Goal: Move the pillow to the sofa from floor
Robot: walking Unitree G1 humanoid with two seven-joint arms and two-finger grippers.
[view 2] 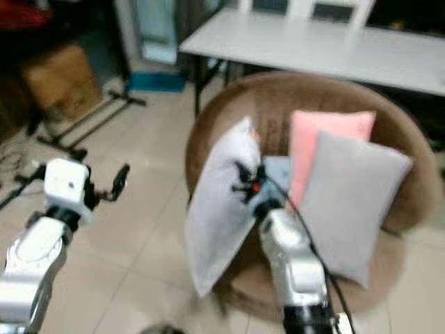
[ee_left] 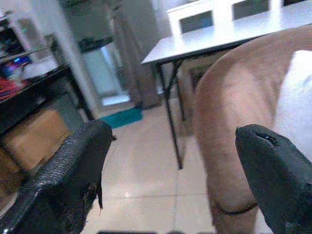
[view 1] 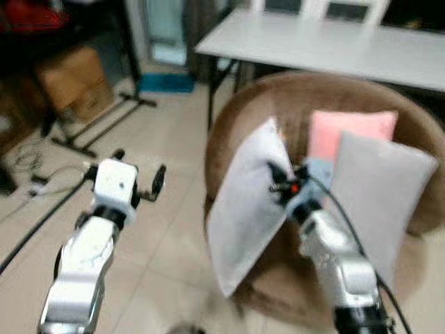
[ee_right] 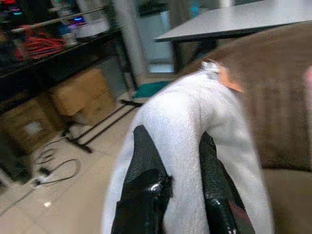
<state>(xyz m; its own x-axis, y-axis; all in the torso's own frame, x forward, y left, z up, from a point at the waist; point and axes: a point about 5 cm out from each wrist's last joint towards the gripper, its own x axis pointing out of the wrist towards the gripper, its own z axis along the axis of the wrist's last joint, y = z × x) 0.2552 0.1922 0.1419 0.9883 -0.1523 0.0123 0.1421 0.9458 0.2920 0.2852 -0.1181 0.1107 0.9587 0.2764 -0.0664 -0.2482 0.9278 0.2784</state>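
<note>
A white pillow (view 1: 247, 202) hangs upright at the front left rim of the round brown sofa chair (view 1: 236, 118), its lower corner dangling past the seat edge. My right gripper (view 1: 281, 181) is shut on the pillow's right edge; the wrist view shows both black fingers (ee_right: 146, 185) pinching the white fabric (ee_right: 180, 126). My left gripper (view 1: 139, 182) is held over the floor left of the chair, open and holding nothing, with its two fingers (ee_left: 73, 170) spread wide.
A pink pillow (view 1: 351, 129) and a grey pillow (view 1: 379, 191) lean in the chair's right half. A white table (view 1: 327, 45) stands behind the chair. Cardboard boxes (view 1: 73, 83), a black stand's legs (view 1: 104, 122) and cables (view 1: 35, 181) lie on the tiled floor at left.
</note>
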